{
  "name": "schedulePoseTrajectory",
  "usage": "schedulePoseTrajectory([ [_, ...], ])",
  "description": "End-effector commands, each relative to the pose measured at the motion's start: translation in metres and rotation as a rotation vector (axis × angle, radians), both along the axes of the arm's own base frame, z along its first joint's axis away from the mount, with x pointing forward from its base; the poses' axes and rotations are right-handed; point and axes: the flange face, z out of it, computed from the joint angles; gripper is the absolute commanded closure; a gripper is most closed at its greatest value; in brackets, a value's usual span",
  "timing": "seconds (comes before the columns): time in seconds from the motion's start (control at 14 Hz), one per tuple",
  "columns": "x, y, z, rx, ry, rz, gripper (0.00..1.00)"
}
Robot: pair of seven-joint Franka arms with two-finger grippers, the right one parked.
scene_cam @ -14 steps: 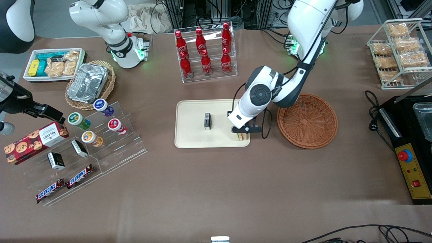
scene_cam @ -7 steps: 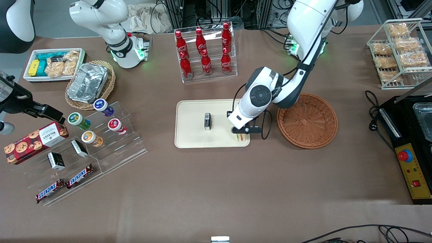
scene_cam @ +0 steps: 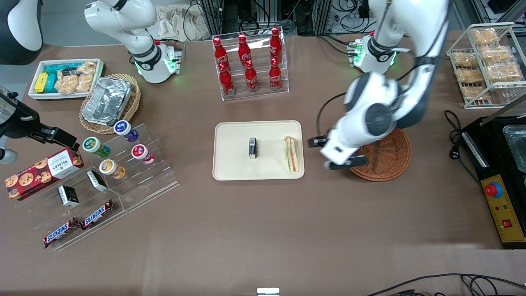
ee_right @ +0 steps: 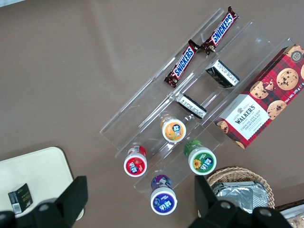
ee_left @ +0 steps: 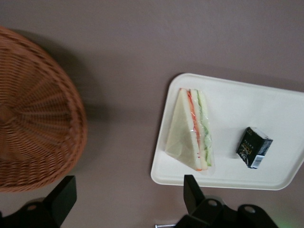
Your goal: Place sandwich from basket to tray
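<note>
The sandwich (scene_cam: 291,154) (ee_left: 192,130), a pale wedge with orange, green and red layers, lies flat on the cream tray (scene_cam: 234,164) (ee_left: 280,107), at the tray end nearest the basket. The reddish-brown wicker basket (scene_cam: 388,158) (ee_left: 33,114) stands beside the tray, and the part that shows holds nothing. My gripper (scene_cam: 335,160) (ee_left: 127,199) hangs open above the bare table between tray and basket. Nothing is between its black fingers (ee_left: 61,199). The arm covers part of the basket in the front view.
A small black box (scene_cam: 252,147) (ee_left: 254,147) stands mid-tray. A rack of red bottles (scene_cam: 248,61) stands farther from the front camera than the tray. A black control box (scene_cam: 499,193) and a wire rack of bagged pastries (scene_cam: 485,61) sit toward the working arm's end.
The gripper let go of the sandwich, rose and swung away from the tray toward the basket. The sandwich, earlier mostly hidden under the gripper, now lies fully in view on the tray.
</note>
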Motion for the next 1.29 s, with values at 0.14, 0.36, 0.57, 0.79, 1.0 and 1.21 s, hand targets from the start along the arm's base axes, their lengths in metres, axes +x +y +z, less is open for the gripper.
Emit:
schedulePoseTrajectory([
  [0.14, 0.012, 0.082, 0.055, 0.089, -0.079, -0.009, 0.00],
  [0.36, 0.018, 0.137, 0.072, 0.163, -0.098, -0.052, 0.00],
  [0.57, 0.023, 0.201, 0.102, 0.117, -0.105, -0.145, 0.00],
  [0.79, 0.018, 0.230, 0.124, 0.074, -0.079, -0.329, 0.00],
  [1.0, 0.015, 0.233, 0.180, 0.077, -0.105, -0.389, 0.00],
  [1.21, 0.021, 0.229, 0.204, 0.084, -0.164, -0.392, 0.00],
])
